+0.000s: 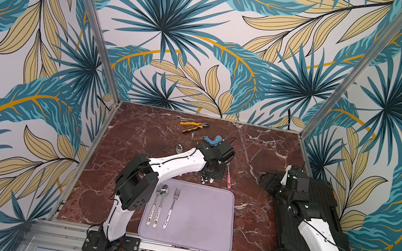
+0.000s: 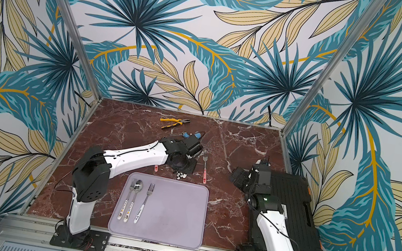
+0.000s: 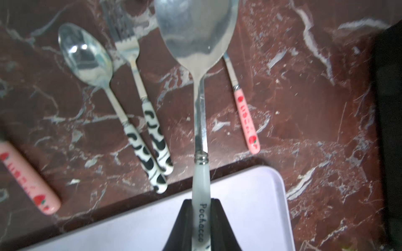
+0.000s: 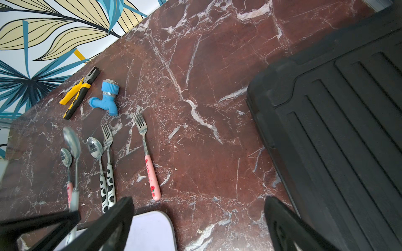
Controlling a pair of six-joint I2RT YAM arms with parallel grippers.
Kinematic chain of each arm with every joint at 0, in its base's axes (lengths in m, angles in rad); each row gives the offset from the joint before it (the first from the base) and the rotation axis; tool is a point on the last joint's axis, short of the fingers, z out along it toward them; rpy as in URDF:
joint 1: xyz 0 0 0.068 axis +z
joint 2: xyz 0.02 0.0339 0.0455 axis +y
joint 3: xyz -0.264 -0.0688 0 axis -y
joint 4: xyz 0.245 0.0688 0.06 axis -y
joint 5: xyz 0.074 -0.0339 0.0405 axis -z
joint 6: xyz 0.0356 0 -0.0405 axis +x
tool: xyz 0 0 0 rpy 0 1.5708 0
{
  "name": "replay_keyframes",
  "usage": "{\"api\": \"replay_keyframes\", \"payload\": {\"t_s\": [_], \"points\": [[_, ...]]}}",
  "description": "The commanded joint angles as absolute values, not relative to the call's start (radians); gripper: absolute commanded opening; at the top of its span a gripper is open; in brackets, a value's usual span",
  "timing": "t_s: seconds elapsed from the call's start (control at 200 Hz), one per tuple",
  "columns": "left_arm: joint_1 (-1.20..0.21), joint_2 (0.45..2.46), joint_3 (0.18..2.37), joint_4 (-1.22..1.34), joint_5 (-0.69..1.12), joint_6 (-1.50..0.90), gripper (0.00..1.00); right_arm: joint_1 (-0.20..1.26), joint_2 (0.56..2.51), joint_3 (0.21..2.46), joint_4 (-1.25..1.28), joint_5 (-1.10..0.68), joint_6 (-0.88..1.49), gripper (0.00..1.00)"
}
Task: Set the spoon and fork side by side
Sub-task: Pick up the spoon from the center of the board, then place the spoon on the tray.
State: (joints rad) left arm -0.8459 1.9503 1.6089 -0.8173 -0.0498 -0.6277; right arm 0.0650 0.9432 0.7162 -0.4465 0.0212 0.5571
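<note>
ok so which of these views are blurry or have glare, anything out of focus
Left wrist view: soft overall, the held spoon blurred at its bowl, with a pale sheen. Right wrist view: table and pliers sharp, the right gripper close to the lens out of focus. In both top views: evenly lit, sharp, no strong glare on the tray.

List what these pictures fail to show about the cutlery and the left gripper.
- Left wrist view: the white-handled spoon has its handle end hidden inside the left gripper; the pink fork has its tines behind that spoon's bowl.
- Both top views: cow-patterned cutlery lies mostly under the left arm.
- Top views: lettering on cutlery in the tray is too small.
</note>
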Motion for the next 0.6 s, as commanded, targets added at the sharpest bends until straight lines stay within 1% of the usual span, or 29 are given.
{"api": "replay_keyframes", "payload": {"t_s": [0.0, 0.31, 0.596], "points": [[-0.878, 1.859, 1.480, -0.784, -0.085, -0.670, 0.00, 0.064, 0.931, 0.690, -0.454, 0.017, 0.551, 0.99], [-0.980, 1.632, 1.148, -0.772, -0.115, -0.789, 0.00, 0.064, 0.929, 0.690, -0.451, 0.009, 0.549, 0.99], [-1.072, 1.462, 0.925, -0.800, -0.168, -0.930, 0.00, 0.064, 0.936, 0.691, -0.446, 0.003, 0.549, 0.99]]}}
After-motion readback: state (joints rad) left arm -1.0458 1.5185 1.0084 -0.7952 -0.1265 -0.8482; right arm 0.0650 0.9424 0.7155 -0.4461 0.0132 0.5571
